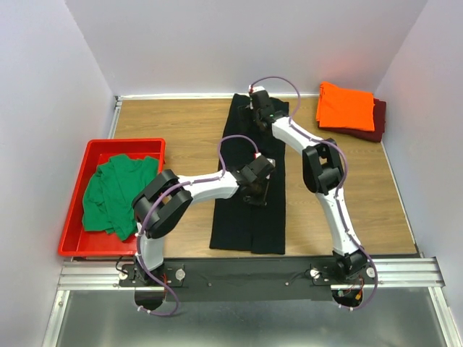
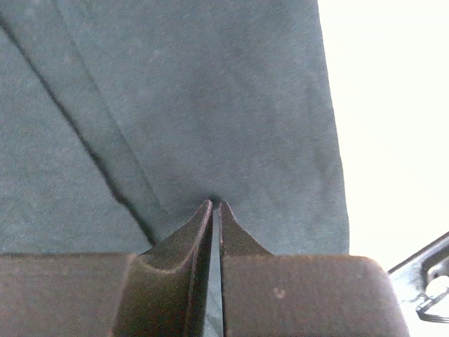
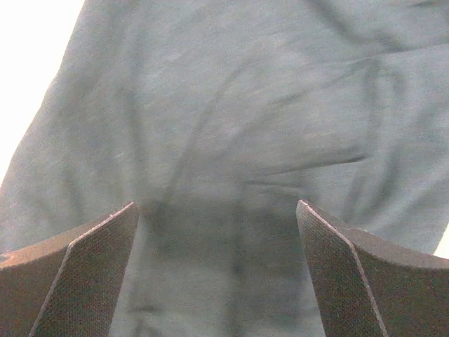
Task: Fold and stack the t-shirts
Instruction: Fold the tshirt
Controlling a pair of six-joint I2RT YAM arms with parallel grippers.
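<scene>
Your left gripper [image 2: 214, 205] fills the bottom of its own wrist view, with the two fingers pressed almost together and only a thin slit between them. A pucker of the black t-shirt [image 1: 242, 220] is pinched at their tips, and creases in the cloth run out from that spot. From above, you can see this grip sits on the middle of the shirt, toward its right edge.

Your right gripper [image 3: 217, 207] is spread wide and has nothing between its pads. It hangs over wrinkled black cloth at the far end of the same shirt.

That shirt lies as a long, narrow strip down the centre of the table [image 1: 181, 119]. The orange t-shirt [image 1: 346, 106] lies folded on the maroon t-shirt [image 1: 377, 121] at the far right corner. The green t-shirt [image 1: 112, 191] is crumpled in the red tray [image 1: 72, 217] on the left.
</scene>
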